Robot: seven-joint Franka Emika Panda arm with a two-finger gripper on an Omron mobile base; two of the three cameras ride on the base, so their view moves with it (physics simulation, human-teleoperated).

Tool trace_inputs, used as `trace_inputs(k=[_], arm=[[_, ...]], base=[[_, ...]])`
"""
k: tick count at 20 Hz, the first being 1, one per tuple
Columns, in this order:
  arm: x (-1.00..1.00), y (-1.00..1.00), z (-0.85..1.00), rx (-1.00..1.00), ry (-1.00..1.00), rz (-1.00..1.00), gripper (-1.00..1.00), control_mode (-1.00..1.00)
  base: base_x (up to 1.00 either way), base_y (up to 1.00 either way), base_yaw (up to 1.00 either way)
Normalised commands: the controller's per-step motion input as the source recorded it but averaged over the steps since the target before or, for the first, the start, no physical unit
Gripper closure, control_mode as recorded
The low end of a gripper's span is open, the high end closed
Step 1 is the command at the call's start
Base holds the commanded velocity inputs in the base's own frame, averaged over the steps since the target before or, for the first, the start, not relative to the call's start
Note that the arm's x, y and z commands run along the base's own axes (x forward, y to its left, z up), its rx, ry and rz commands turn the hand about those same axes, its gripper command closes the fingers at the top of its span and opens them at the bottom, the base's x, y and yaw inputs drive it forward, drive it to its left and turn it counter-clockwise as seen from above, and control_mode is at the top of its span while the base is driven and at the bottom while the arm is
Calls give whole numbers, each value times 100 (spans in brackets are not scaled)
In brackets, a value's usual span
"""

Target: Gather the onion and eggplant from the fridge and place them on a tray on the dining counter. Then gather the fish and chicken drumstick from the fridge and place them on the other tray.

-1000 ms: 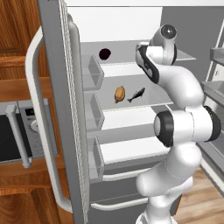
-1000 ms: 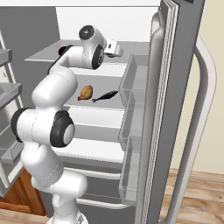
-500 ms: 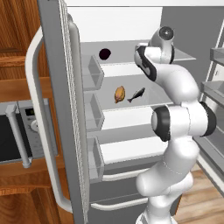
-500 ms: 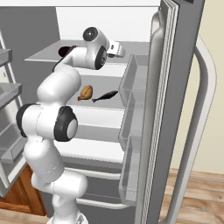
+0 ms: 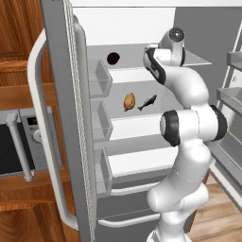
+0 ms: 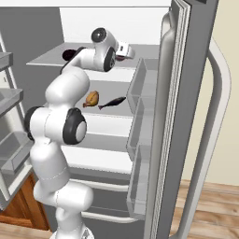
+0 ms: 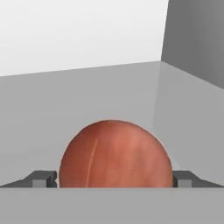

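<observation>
Vs a sec ago, we're reaching deeper onto the top shelf [image 5: 132,74] of the fridge [image 6: 154,140]; the wrist is sitting further in now, base unmoved. Arm is standing tall, elbow bent, forearm going level into the fridge. Our pincer [image 7: 112,179] is spread wide, released, w/ the onion [image 7: 114,154] sitting right between the fingertips [image 7: 43,178], not gripped. The eggplant [image 5: 113,58] is lying beside the pincer on the same shelf. Chicken drumstick [image 5: 129,101] & fish [image 5: 147,102] are lying one shelf below it, side by side.
</observation>
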Motion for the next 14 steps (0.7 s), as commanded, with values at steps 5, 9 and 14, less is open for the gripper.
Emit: trace_inputs(k=[5, 9, 14], arm=[[21, -4, 0, 0, 1, 0, -100, -100], [8, 0, -8, 0, 11, 0, 100, -100], [0, 0, -49, 2, 25, 0, 100, -100]], base=[[0, 0, 0], [0, 0, 0], [0, 0, 0]])
